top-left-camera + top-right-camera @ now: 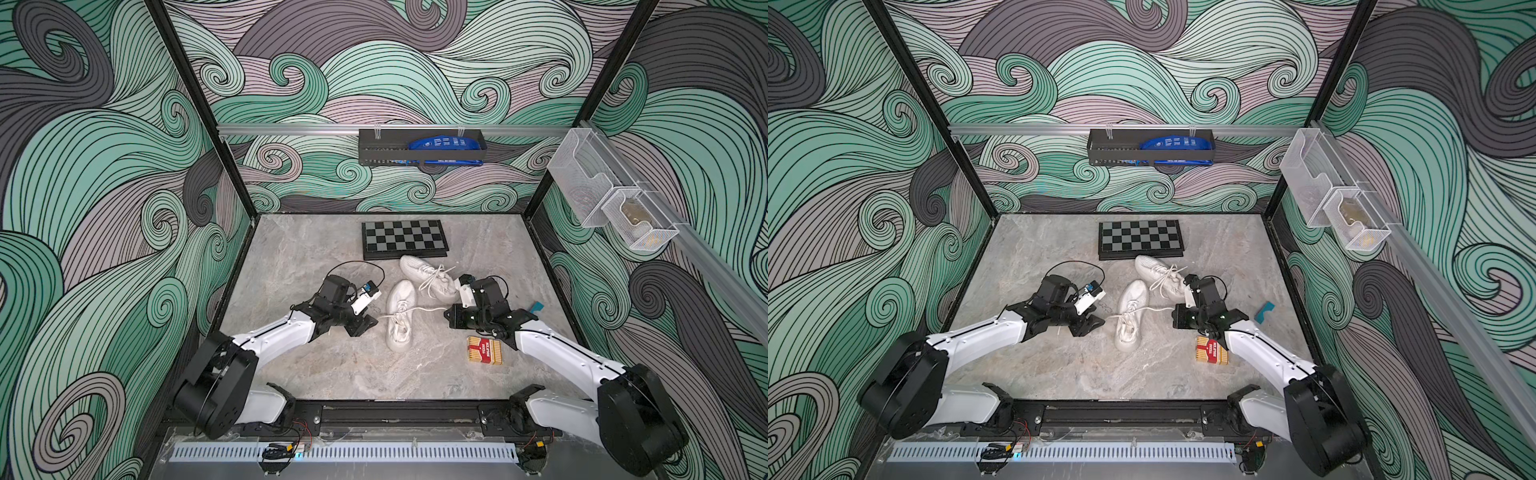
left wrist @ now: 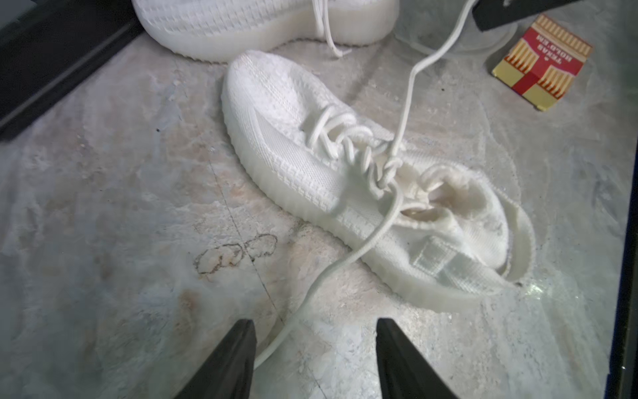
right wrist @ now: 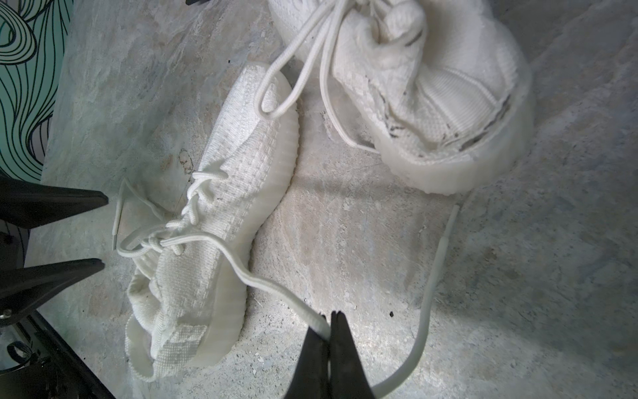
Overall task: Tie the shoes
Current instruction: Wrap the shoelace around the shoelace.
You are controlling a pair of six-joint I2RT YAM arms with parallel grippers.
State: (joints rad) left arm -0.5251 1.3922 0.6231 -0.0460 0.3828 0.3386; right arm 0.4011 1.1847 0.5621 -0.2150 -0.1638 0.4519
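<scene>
Trailing lace (image 2: pixel 331 273) between parted left gripper (image 2: pixel 313 320) jaws.

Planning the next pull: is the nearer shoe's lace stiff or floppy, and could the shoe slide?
Likely floppy: the lace curves loosely between the nearer shoe and the shut right end effector. The shoe looks light, its knit heel collapsed, so a tug may drag it across the table.
</scene>
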